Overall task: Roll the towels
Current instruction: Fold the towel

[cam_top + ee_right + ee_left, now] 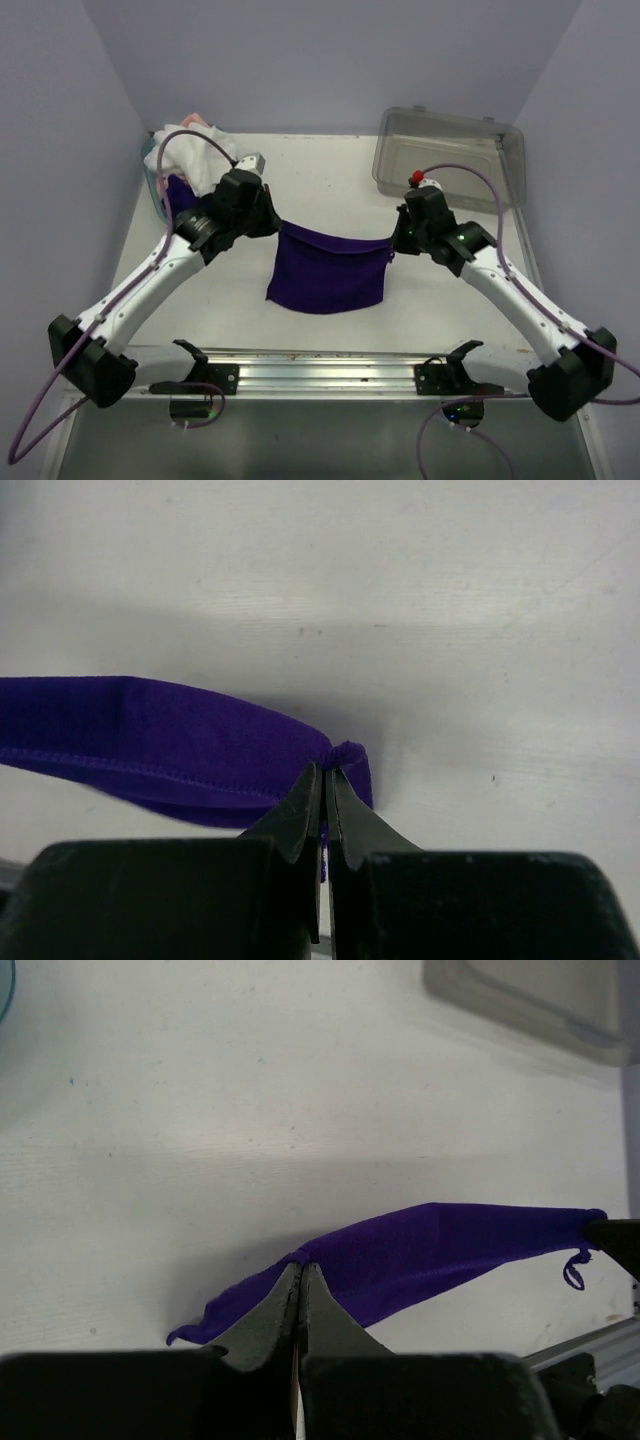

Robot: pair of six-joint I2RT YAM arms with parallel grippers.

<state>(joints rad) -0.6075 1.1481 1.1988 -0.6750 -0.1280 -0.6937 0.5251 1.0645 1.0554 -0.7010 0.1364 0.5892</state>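
Hanging between the left pincer [300, 1268] and right pincer [326, 772], both clamped shut on its top corners, the purple towel [325, 268] is to be laid flat, without slack.

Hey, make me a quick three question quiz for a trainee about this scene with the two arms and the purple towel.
1. True or false: the dark purple cloth towel is already rolled into a compact roll.
2. What does the left gripper grip? A) a corner of the towel B) a metal spoon C) nothing
3. Fill in: the right gripper is ___ on the towel's opposite corner.
Key: 1 false; 2 A; 3 shut.
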